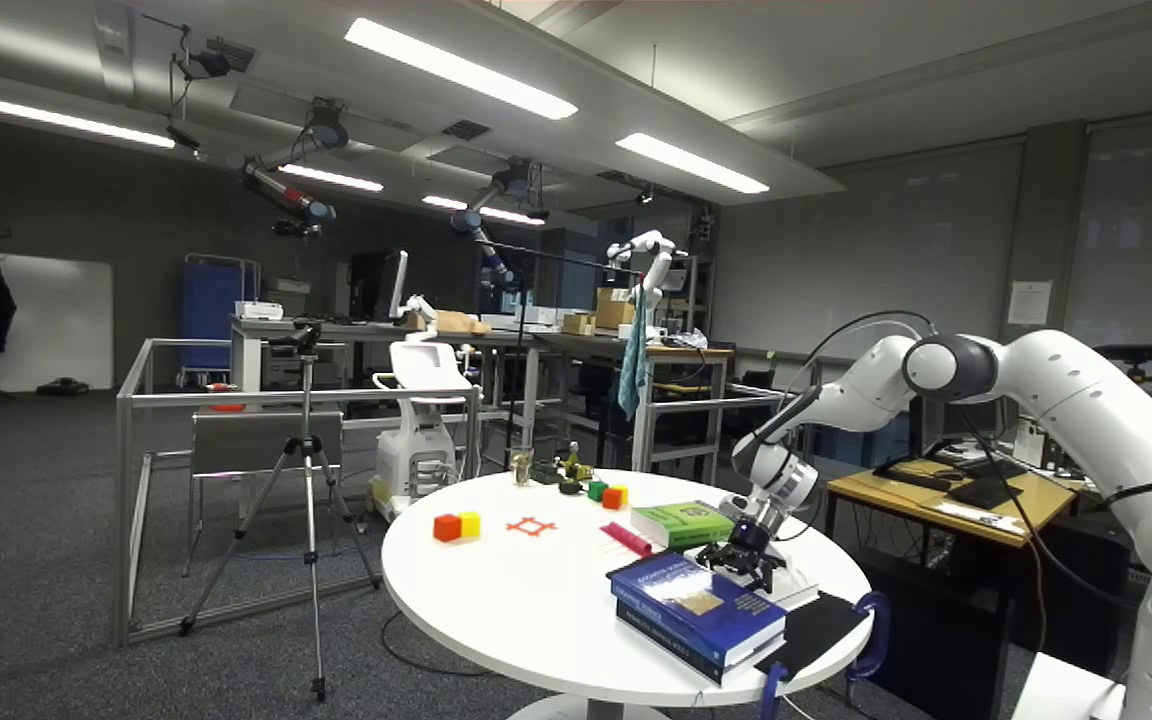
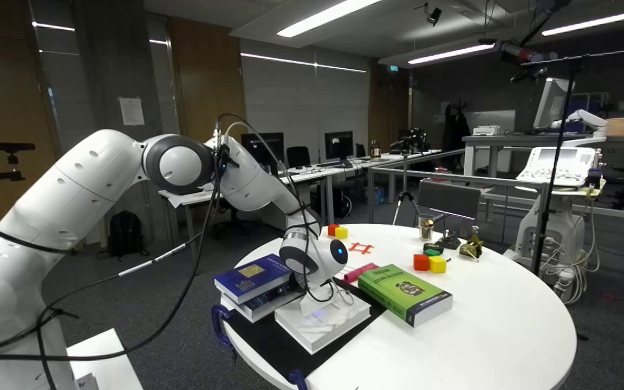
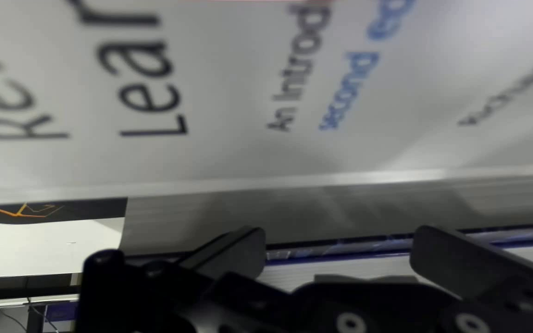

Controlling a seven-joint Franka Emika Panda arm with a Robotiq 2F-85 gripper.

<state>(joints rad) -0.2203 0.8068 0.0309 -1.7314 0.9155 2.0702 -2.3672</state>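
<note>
Wrist view is showing the black two-fingered gripper (image 3: 338,252) with fingers standing wide apart, presumably allowing clearance, while the thick white rectangular book (image 3: 234,115) is lying at its twelve o'clock.

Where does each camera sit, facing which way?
In an exterior view: above tabletop height, facing across the round white table; jointed white arm at picture right.
In an exterior view: likewise, arm at picture left.
Wrist view: arm-mounted, facing the white printed book; black gripper fingers at bottom.
Both exterior views share table, arm, green book.
</note>
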